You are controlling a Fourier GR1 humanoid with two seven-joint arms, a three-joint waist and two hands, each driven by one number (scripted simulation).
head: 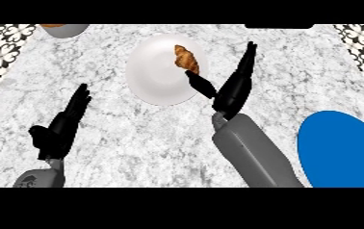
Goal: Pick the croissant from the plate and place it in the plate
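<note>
We see the croissant [186, 58] on the white plate [153, 79], blue plate [334, 148] well apart. Our right hand [233, 91] and left hand [60, 127] are straight-fingered.

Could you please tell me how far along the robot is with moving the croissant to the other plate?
Nothing looks finished yet: the croissant lies on the white plate. In hand: the right hand is open at that plate's right edge, its thumb by the croissant's near end, not curled round it. Left to do: grasp, lift, carry and set it on the blue plate. The left hand rests open at lower left.
</note>
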